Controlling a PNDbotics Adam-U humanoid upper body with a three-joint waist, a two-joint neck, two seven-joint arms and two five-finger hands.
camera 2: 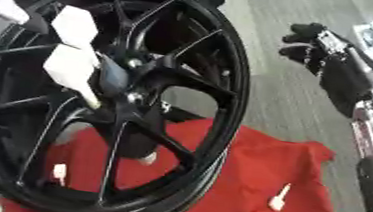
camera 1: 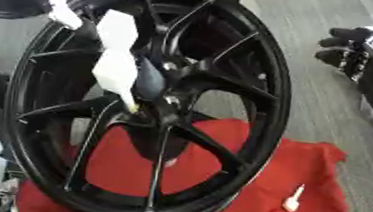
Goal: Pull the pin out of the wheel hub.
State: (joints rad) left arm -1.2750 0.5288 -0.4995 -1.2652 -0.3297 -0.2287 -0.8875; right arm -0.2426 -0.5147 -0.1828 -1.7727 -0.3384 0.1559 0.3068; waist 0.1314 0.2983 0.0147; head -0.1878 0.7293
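- The right hand (camera 2: pixel 316 42) shows at the upper right, black, its fingers open and holding nothing, hanging over the grey floor (camera 1: pixel 322 108).
- To the left of that hand, well apart from it, stands the black wheel hub (camera 1: pixel 151 104), upright and tilted, with thin spokes running to its centre.
- Further left, at the rim's upper left, comes the left hand (camera 1: pixel 115 64); the white blocky segments beside it are the pin, whose narrow tip reaches the hub's centre.
- At that tip a small yellowish spot, the end of the pin (camera 1: pixel 133 107), sits in the centre of the hub; I cannot tell whether the left hand's fingers close on the pin or only touch it.
- Below the hub lies a red cloth (camera 1: pixel 303 192), spread under the rim.
- On the cloth, below the right hand and to the lower right of the hub, lies a loose white pin (camera 1: pixel 292 200), apart from the rim.
- Another small white piece (camera 2: pixel 60 171) shows through the spokes near the hub's lower left.
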